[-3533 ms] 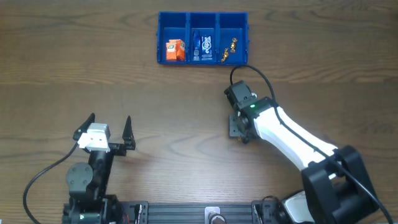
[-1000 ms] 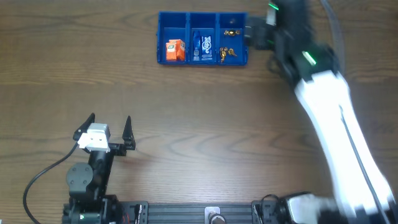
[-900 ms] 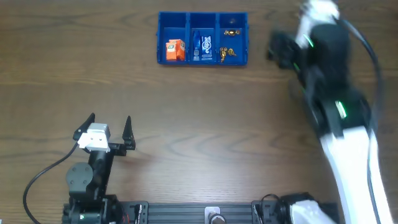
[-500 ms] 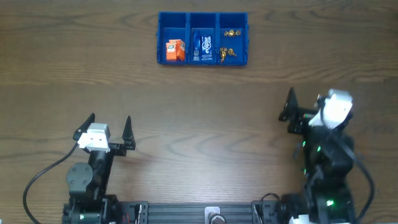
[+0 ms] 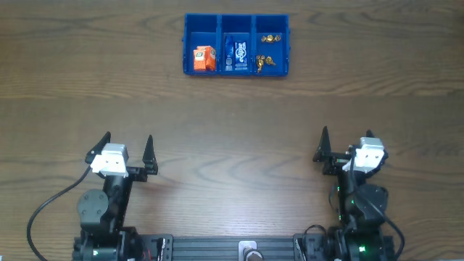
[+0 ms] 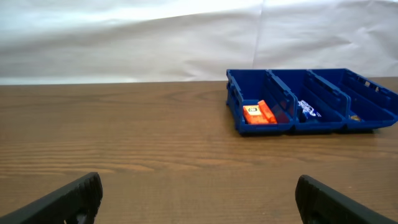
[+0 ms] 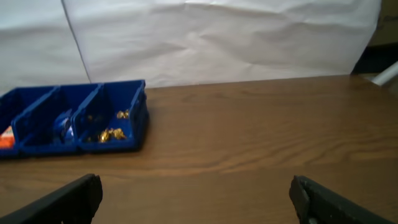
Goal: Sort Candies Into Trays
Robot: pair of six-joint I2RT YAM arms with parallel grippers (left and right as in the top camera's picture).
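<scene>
The blue plastic tray [image 5: 217, 72], a long rectangular bin split by thin walls into three compartments, is sitting on the far side of the table from my two bases. In its left compartment two orange boxy candy packs are lying against the front wall. The middle compartment is holding two blue crinkly wrapped candies [image 5: 235, 52]. The right compartment is holding small gold foil-wrapped candies [image 5: 265, 62], some gathered near the front wall and a few more near the back wall. The tray is resting flat on the wooden table [image 5: 232, 109], whose brown grain is running along the tray's length. Behind the tray a white sheet [image 6: 124, 37], faintly creased, is hanging as a backdrop. My left claw [image 5: 128, 139] is hovering well apart from the tray, on the near side and off toward its left end, with its two dark pointed fingers spread wide and gripping nothing. My right claw [image 5: 346, 138] is hovering well apart from the tray too, on the near side and out past its right end, fingers likewise spread wide with nothing between them. Both claws are pointing toward the tray
</scene>
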